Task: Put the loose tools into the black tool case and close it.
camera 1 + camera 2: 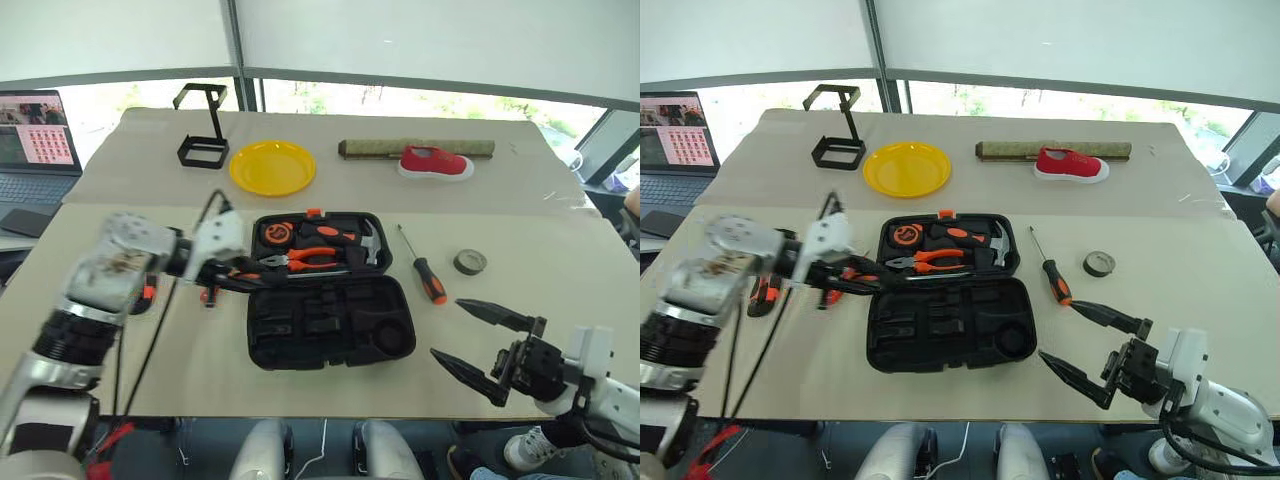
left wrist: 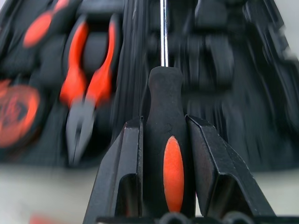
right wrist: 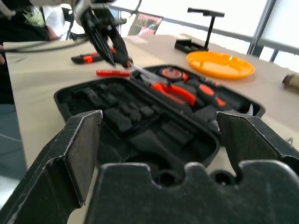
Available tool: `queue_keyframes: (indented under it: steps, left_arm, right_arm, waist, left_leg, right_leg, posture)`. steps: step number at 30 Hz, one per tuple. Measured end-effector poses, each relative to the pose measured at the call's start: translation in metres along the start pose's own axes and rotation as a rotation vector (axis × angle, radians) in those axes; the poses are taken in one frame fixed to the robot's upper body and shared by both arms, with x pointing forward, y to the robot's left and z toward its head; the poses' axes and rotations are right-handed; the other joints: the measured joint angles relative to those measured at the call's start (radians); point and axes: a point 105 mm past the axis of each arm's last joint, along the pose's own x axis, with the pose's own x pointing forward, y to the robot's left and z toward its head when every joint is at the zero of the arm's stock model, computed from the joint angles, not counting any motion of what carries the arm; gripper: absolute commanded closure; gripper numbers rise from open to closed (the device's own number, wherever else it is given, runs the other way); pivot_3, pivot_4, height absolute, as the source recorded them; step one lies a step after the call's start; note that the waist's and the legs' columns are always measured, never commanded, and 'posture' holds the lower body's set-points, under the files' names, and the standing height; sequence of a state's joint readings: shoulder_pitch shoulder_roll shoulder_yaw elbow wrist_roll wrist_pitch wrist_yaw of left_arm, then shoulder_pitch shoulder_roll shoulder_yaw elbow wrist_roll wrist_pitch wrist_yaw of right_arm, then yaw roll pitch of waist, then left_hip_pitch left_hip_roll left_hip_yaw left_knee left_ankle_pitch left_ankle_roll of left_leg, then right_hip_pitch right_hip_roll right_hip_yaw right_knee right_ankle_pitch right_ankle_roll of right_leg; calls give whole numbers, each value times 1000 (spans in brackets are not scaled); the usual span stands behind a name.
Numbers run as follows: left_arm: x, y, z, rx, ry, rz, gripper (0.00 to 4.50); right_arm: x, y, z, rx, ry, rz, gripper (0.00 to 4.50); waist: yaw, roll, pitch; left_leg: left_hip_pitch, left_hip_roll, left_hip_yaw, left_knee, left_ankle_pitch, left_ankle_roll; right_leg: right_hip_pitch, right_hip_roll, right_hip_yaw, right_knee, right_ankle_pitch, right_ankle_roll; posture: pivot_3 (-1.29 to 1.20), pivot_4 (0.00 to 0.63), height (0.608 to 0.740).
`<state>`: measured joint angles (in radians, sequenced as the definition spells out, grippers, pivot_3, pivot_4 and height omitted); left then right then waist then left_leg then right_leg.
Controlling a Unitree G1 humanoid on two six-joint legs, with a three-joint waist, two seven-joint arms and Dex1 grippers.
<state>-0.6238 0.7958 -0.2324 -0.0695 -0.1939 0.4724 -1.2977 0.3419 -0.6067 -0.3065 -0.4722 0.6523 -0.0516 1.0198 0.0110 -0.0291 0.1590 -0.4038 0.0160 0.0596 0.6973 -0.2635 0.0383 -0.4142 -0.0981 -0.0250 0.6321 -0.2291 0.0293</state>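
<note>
Left wrist view: the left gripper (image 2: pixel 164 154) pinches a black-and-orange-handled screwdriver (image 2: pixel 167 140) by its rubbery handle, the steel shaft running out over the open black tool case (image 2: pixel 224 70), with orange-handled pliers (image 2: pixel 86 88) seated beside it.

Right wrist view: the right gripper (image 3: pixel 159 140) stands spread wide and empty before the moulded plastic slots; beyond the left pincer, a small all-orange screwdriver (image 3: pixel 113 73) and a utility knife (image 3: pixel 86 58) lie on the table.

Left eye view: a second screwdriver (image 1: pixel 424 268) and a round grey tape roll (image 1: pixel 470 262) lie beyond the right pincer.
</note>
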Motion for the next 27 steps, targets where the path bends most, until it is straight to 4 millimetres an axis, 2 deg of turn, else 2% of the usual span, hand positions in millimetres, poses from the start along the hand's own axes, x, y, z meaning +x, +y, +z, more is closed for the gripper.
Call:
queue_keyframes:
  steps: [6,13,16,27]
  left_arm:
    - [14,3,-12,-60,100,68,3604]
    - [35,-17,-10,-46,136,1,3604]
    - [40,-22,-10,-27,147,-8,3604]
    - [44,-17,-10,-16,148,25,3604]
  right_arm:
    - [8,1,1,19,-14,0,0]
    - [17,3,3,25,-43,6,0]
    - [16,4,0,30,-35,-4,0]
    - [12,11,-4,49,-36,0,0]
  waist:
    - [-2,0,0]
    - [3,0,0]
    - [2,0,0]
    - [4,0,0]
  left_leg:
    - [-2,0,1,-1,0,0]
    - [-3,0,2,0,0,0]
    - [-2,0,2,0,0,0]
    - [-1,0,2,1,0,0]
  right_leg:
    - [-5,6,11,2,1,-1]
    - [-5,5,14,1,1,0]
    - [-5,6,14,1,1,0]
    - [-3,6,14,2,1,0]
  posture:
    - [0,150,740]
    - [0,150,740]
    - [0,150,740]
    - [0,150,740]
